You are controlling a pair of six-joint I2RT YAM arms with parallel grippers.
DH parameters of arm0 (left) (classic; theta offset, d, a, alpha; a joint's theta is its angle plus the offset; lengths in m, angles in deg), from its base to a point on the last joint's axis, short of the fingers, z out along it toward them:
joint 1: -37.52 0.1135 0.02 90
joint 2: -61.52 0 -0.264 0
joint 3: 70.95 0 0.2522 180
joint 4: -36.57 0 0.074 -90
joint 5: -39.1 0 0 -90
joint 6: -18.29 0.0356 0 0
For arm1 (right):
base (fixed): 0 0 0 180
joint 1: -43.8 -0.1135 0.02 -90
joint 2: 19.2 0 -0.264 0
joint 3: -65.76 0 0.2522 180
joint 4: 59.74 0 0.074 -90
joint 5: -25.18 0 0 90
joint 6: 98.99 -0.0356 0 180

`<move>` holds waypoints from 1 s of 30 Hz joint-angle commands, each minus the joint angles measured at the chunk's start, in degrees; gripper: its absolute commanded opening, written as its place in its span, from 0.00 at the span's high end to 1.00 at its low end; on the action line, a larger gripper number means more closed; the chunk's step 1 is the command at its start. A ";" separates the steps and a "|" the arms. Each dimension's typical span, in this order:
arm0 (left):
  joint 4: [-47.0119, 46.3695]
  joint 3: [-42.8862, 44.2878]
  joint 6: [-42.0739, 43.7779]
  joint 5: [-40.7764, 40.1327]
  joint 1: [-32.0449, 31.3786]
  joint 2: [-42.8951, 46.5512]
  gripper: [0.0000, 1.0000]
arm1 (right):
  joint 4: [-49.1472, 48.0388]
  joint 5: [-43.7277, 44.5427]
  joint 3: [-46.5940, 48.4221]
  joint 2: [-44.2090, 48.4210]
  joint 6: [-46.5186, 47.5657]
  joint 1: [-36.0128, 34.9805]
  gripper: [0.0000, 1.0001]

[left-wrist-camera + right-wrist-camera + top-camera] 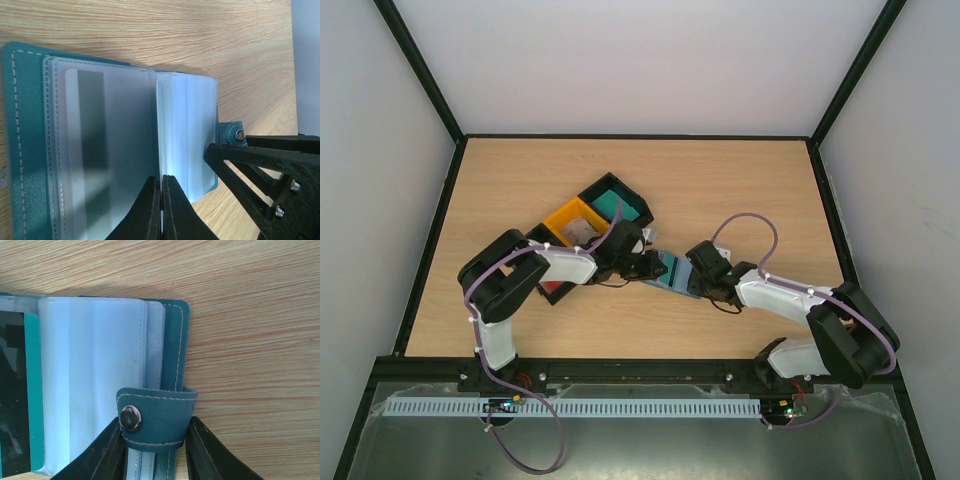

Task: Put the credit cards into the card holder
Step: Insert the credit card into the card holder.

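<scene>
Card holder open on the table — trays just behind it, to its left.

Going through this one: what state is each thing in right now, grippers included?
card holder: lying open.
snap tab: unfastened, between the right gripper's fingers.
credit card: held on edge by the left gripper.
left gripper: shut, tips at the holder's middle fold.
right gripper: closing on the snap tab's two edges.
</scene>
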 commanded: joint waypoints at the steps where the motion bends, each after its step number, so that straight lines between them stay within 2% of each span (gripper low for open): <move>1: -0.68 1.32 1.22 -1.18 0.16 -1.74 0.97 | 2.15 1.57 0.10 0.09 -1.14 -0.39 0.70; 6: -3.51 1.35 -0.54 3.34 0.16 -2.98 0.98 | 1.38 1.08 -0.28 0.11 -1.53 -0.39 0.71; 12: -8.69 1.23 -4.37 8.07 0.09 -5.50 0.97 | 0.43 0.52 -0.97 -0.07 -2.39 -0.38 0.81; 20: -5.44 1.42 -5.98 4.13 0.08 -7.15 0.97 | 0.54 0.95 -1.38 0.79 -3.13 -0.39 0.82; 25: -9.41 1.20 -8.81 7.07 -0.48 -9.96 0.97 | -0.23 0.45 -1.93 0.71 -3.55 -0.39 0.82; 30: -9.72 2.02 -8.03 7.52 -1.24 -11.18 0.96 | -1.21 -0.67 -2.43 0.99 -3.67 -0.39 0.82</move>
